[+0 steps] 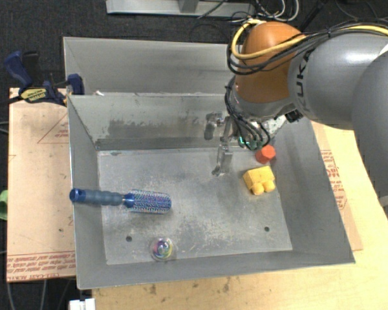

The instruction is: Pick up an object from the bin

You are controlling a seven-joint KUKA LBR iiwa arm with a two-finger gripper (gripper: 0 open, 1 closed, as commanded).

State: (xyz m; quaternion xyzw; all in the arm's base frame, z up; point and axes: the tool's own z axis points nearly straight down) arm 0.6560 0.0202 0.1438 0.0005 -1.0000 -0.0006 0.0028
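Hand (221, 157) hangs near back wall of bin (149, 116), yellow block (259, 180) just beside it, likeliest pick; open or closed, cannot tell

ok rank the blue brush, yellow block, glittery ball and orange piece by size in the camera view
1. blue brush
2. yellow block
3. glittery ball
4. orange piece
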